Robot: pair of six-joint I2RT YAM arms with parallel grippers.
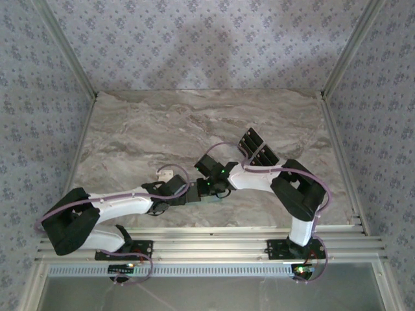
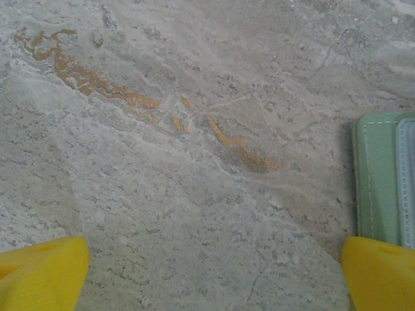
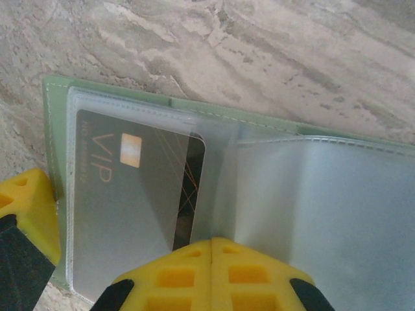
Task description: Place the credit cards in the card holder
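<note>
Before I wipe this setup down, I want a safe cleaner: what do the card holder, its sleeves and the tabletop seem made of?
The card holder: pale green, matte, stitched along its edge; probably faux leather or soft vinyl.
The sleeves: clear, slightly glossy flexible plastic; the card shows through them.
The tabletop: grey, veined, marble-like, matte; stone or printed laminate, I cannot tell.

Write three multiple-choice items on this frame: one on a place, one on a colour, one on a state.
1. Where do the loose credit cards lie? A. by the left arm's base B. on the table, right of centre C. far-left corner
2. The card holder is: A. red B. pale green C. blue
3. The left gripper is: A. open B. shut on a card C. shut on the holder
B: the top view shows them fanned there. B: green rim in the wrist views. A: its fingertips stand far apart.
</note>
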